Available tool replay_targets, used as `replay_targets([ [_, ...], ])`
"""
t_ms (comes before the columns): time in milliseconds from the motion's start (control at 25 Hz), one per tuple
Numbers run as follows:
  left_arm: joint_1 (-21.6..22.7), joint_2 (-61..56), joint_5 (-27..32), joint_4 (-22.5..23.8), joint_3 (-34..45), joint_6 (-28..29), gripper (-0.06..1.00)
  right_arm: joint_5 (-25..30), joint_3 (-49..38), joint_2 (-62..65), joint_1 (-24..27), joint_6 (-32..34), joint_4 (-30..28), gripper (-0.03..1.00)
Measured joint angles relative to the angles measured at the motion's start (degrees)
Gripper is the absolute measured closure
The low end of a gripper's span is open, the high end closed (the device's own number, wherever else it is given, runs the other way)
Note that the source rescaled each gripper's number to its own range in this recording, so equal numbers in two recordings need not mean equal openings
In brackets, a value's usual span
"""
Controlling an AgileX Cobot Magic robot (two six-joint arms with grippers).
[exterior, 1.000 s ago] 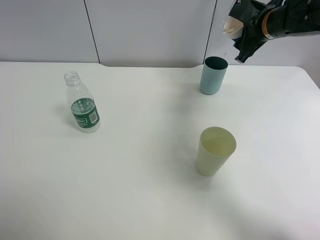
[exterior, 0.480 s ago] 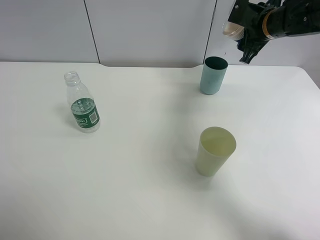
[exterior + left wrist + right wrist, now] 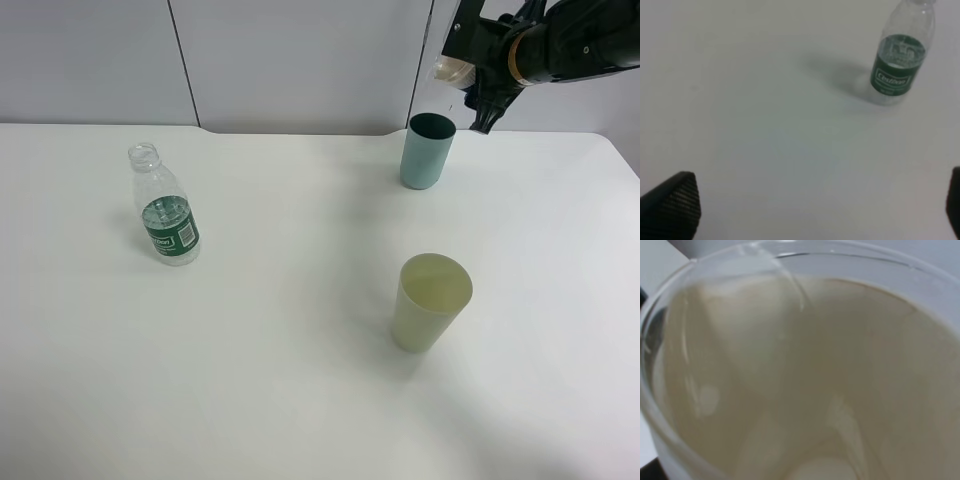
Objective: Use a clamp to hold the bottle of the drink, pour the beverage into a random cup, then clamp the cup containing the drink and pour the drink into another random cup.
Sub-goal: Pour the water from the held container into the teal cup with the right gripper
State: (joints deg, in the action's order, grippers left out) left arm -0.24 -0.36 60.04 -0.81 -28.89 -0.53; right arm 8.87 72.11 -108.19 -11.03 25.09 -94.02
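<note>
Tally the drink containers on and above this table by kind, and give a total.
Cups: 3 (teal cup, pale green cup, translucent cup held in the air)
Bottles: 1 (clear bottle)
Total: 4

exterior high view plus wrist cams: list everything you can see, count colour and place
bottle: one, clear with green label, standing on the table's left side
teal cup: one, teal, standing at the back right
pale green cup: one, pale yellow-green, standing nearer the camera than the teal cup
held cup: one, translucent whitish, tipped in the air above the teal cup
table: one, white
right gripper: one, black with orange ring, shut on the held cup
left gripper: one, black fingertips, open above the table
</note>
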Motion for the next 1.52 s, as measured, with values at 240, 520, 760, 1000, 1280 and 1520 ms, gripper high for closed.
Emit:
replay_targets([
  [240, 0.0, 0.0, 0.0, 0.0, 0.0, 0.0, -0.05, 0.9, 0.0, 0.0, 0.0, -0.6, -1.4, 0.97],
  [520, 0.0, 0.0, 0.0, 0.0, 0.0, 0.0, -0.05, 1.1, 0.0, 0.0, 0.0, -1.1, -2.2, 0.97],
  [760, 0.0, 0.0, 0.0, 0.0, 0.0, 0.0, -0.05, 1.2, 0.0, 0.0, 0.0, -3.8, -2.3, 0.97],
  [1000, 0.0, 0.0, 0.0, 0.0, 0.0, 0.0, -0.05, 2.1, 0.0, 0.0, 0.0, -5.6, -2.3, 0.97],
  [1280, 0.0, 0.0, 0.0, 0.0, 0.0, 0.0, -0.05, 3.0, 0.0, 0.0, 0.0, -9.4, -2.3, 0.97],
  [1520, 0.0, 0.0, 0.0, -0.1, 0.0, 0.0, -0.05, 3.8, 0.0, 0.0, 0.0, -10.1, -2.6, 0.97],
])
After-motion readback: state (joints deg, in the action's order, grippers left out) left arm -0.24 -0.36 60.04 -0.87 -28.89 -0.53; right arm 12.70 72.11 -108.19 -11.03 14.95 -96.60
